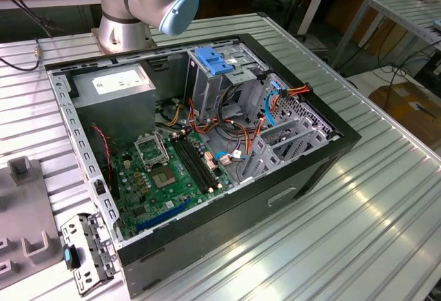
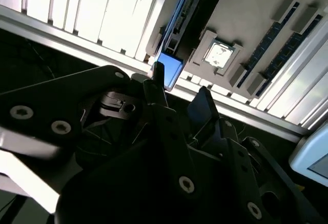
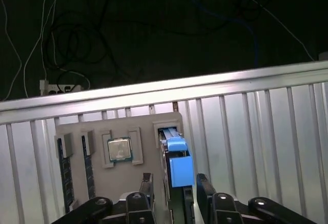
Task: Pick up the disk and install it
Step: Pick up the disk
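The disk stands on edge in a slot of a grey parts tray, with its blue carrier rail facing the camera. In the first wrist view my gripper is open, one dark finger on each side of the blue rail and a small gap at both sides. In the second wrist view the disk shows as a blue patch just beyond the fingertips of the gripper. The silver body of the disk is partly in view beside the blue rail.
The tray also holds a processor chip and memory sticks. In the exterior view an open computer case lies on the ribbed metal table, with a blue bracket on its drive cage. The arm's base stands behind it.
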You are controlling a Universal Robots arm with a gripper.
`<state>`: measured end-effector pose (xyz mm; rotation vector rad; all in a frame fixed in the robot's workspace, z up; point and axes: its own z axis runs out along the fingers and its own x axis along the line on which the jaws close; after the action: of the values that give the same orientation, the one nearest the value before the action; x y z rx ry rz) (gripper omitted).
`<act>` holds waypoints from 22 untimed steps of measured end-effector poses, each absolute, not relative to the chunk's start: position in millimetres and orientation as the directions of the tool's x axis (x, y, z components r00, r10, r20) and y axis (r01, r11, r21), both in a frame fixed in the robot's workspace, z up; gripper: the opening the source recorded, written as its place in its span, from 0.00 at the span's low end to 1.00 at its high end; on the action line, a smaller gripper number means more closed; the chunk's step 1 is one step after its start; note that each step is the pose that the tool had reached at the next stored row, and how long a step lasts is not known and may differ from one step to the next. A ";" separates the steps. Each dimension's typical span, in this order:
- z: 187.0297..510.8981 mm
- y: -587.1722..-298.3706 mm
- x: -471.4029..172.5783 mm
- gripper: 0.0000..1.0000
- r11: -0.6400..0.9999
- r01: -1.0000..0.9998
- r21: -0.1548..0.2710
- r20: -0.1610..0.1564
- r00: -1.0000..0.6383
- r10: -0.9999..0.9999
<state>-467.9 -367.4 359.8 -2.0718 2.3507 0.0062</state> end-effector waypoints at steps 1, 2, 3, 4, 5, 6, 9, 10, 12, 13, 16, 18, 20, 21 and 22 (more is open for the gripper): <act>357.6 -367.4 -467.9 0.47 0.119 -0.993 -0.003 -0.009 -0.119 -0.993; 356.2 -367.3 -467.9 0.47 0.114 -0.993 -0.003 -0.009 -0.114 -0.993; 355.2 -367.3 -467.9 0.47 0.110 -0.994 -0.003 -0.009 -0.110 -0.994; 354.5 -367.3 -467.9 0.47 0.106 -0.994 -0.003 -0.009 -0.106 -0.994; 354.3 -367.3 -467.9 0.47 0.105 -0.994 -0.002 -0.009 -0.105 -0.994; 354.3 -367.4 -467.9 0.47 0.105 -0.994 -0.002 -0.009 -0.105 -0.994; 354.2 -367.3 -467.9 0.47 0.105 -0.994 -0.003 -0.009 -0.105 -0.994; 354.2 -367.4 -467.9 0.47 0.105 -0.994 -0.003 -0.009 -0.105 -0.994; 354.2 -367.3 -467.9 0.47 0.105 -0.994 -0.003 -0.009 -0.105 -0.994; 354.2 -367.3 -467.9 0.47 0.105 -0.994 -0.003 -0.009 -0.105 -0.994; 354.2 -367.3 -467.9 0.47 0.105 -0.994 -0.004 -0.009 -0.105 -0.994; 353.8 -367.4 -468.0 0.47 0.105 -0.994 -0.005 -0.009 -0.105 -0.994; 351.7 -367.4 -468.2 0.47 0.105 -0.994 -0.005 -0.009 -0.105 -0.994; 350.6 -367.4 -468.2 0.47 0.105 -0.994 -0.005 -0.009 -0.105 -0.994; 348.7 -367.3 -468.2 0.47 0.104 -0.995 -0.005 -0.009 -0.104 -0.995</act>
<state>-468.2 -367.3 348.7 -2.0959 2.3267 0.0038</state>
